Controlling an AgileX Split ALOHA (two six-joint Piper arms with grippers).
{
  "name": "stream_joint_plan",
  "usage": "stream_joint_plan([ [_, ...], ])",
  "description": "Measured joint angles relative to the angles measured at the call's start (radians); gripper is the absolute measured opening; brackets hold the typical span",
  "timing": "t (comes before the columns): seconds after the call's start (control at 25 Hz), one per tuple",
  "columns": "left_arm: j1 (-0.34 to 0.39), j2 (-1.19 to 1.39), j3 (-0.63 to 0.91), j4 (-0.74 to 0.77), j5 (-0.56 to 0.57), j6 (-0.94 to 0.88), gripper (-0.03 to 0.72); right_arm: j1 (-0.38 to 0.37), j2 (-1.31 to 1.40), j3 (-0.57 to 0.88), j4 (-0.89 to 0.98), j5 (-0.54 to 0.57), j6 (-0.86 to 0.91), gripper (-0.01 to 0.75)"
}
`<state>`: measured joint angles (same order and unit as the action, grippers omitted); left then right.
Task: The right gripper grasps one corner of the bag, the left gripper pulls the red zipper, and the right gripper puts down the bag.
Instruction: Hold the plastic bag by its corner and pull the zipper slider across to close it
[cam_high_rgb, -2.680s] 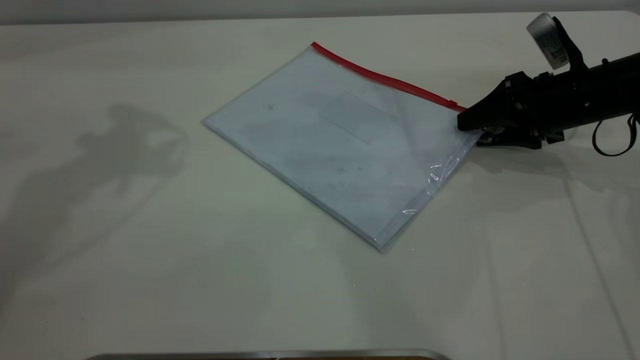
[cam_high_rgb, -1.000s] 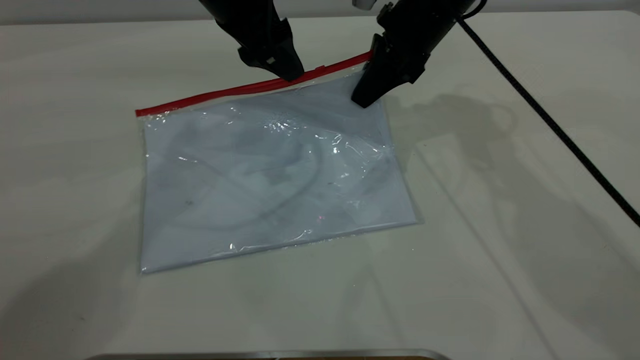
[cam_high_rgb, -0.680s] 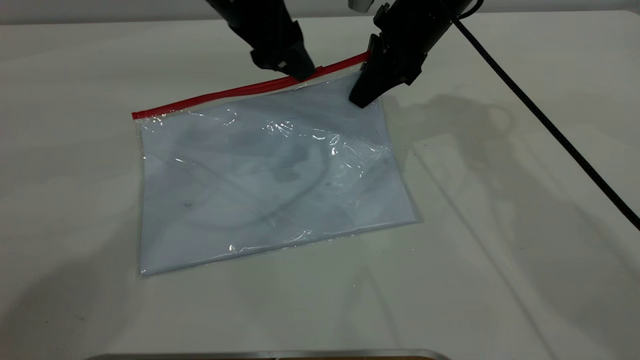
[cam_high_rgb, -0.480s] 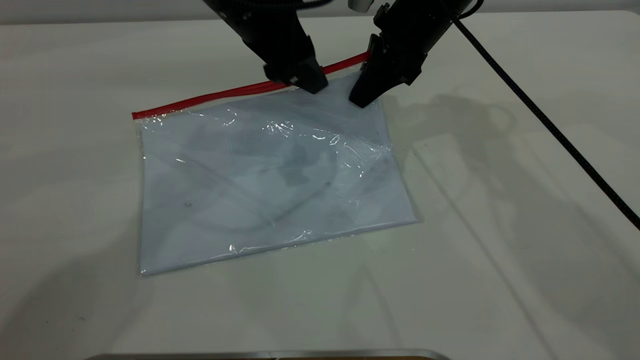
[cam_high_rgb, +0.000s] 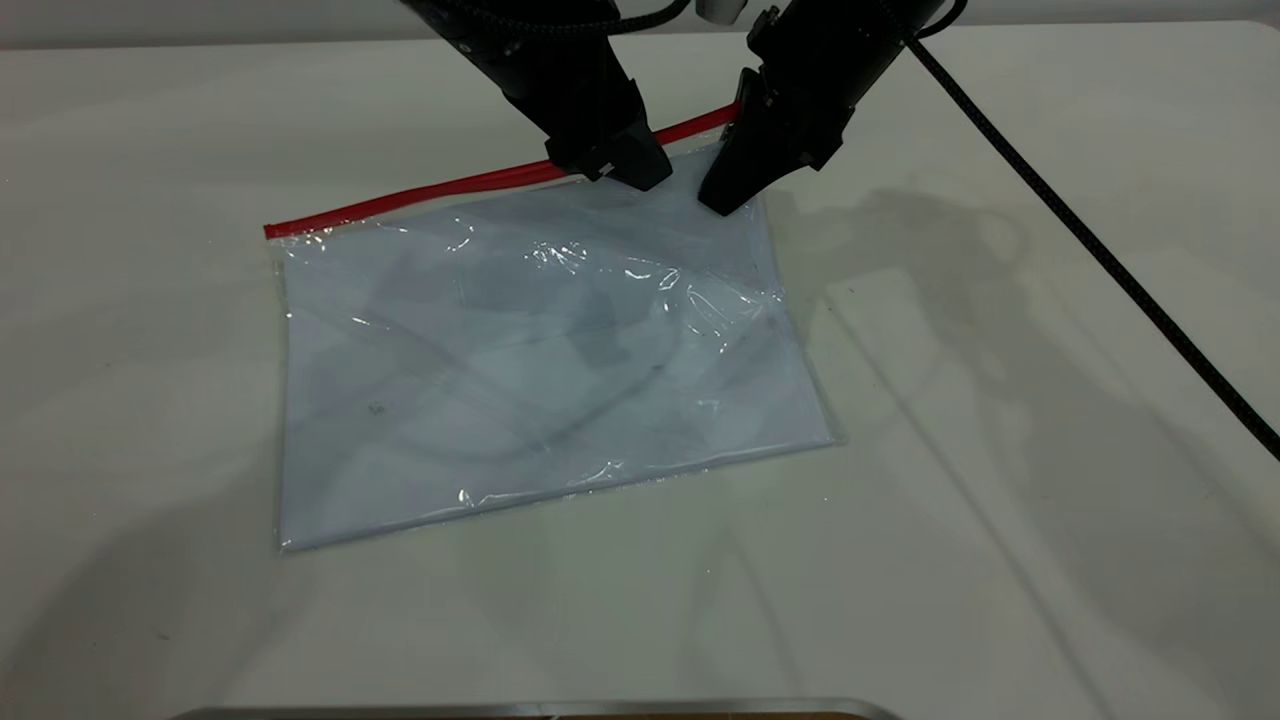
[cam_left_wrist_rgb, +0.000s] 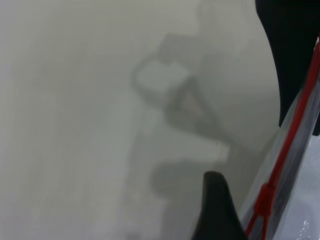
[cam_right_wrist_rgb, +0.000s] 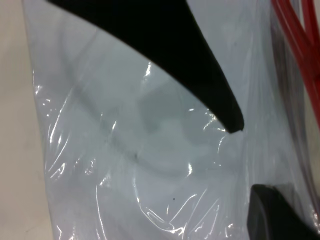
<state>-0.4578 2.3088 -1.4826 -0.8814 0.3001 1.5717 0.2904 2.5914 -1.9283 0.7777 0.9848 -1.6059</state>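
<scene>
The clear bag (cam_high_rgb: 520, 370) with white paper inside lies on the table, its red zipper (cam_high_rgb: 420, 195) along the far edge. My right gripper (cam_high_rgb: 718, 200) is shut on the bag at the far right corner, where the strip's end is hidden behind it and lifted a little. In the right wrist view its fingers (cam_right_wrist_rgb: 200, 75) bracket crinkled plastic (cam_right_wrist_rgb: 125, 150). My left gripper (cam_high_rgb: 620, 172) is open and straddles the strip just left of the right gripper. In the left wrist view one finger (cam_left_wrist_rgb: 215, 210) stands beside the red slider tab (cam_left_wrist_rgb: 265, 197).
A braided black cable (cam_high_rgb: 1100, 260) runs diagonally over the right part of the white table (cam_high_rgb: 1000, 550). A metal edge (cam_high_rgb: 540, 708) lies along the front. The two grippers stand close together at the bag's far edge.
The bag was swung round from its earlier diagonal lie. In the last second my left gripper has slid right and down along the red strip toward the right gripper, which held still.
</scene>
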Motion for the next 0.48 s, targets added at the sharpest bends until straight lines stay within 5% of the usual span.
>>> stream_joint_plan([
  [0.48, 0.000, 0.008, 0.000, 0.000, -0.008, 0.024, 0.250, 0.000, 0.000, 0.000, 0.000, 0.000, 0.012, 0.033],
])
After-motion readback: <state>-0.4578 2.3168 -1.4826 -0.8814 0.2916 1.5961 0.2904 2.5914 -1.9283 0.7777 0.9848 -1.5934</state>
